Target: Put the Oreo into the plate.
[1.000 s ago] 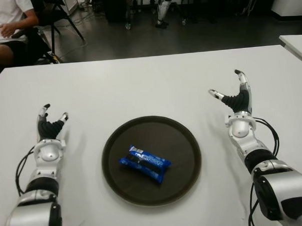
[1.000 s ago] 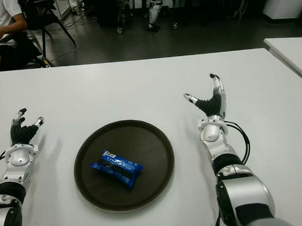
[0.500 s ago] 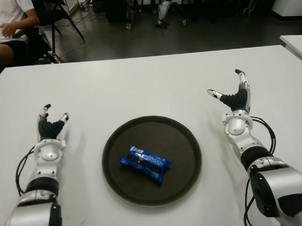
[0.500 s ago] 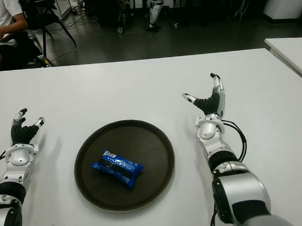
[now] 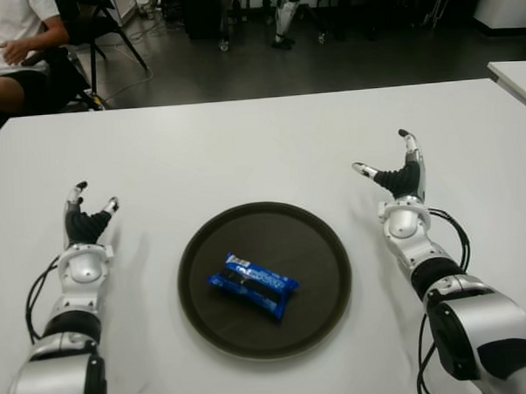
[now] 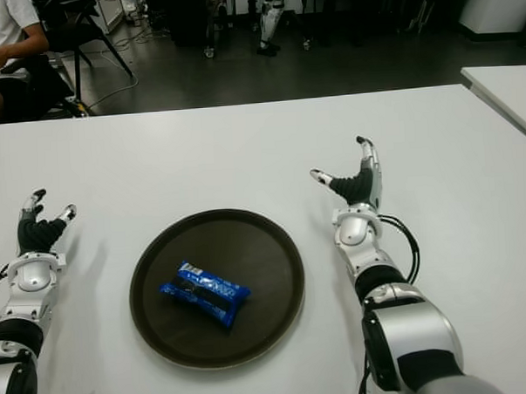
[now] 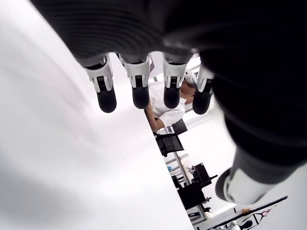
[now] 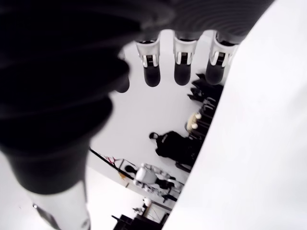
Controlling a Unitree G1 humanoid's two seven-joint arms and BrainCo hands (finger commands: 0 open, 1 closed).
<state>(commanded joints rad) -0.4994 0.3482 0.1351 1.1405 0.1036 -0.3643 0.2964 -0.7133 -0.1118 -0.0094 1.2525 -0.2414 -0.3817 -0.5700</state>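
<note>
White table (image 5: 244,154) fills your view, with a seated person (image 5: 12,42) at the upper left. Your Oreo (image 5: 251,285) pack lies inside the dark round plate (image 5: 322,247) at lower centre. Your left hand (image 5: 87,218) at left and right hand (image 5: 393,176) at right both show fingers spread, holding nothing.

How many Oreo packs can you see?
1. The blue Oreo pack lies inside the round dark plate, near its middle. The left hand and right hand are both open and hold nothing, so none is hidden there.
</note>
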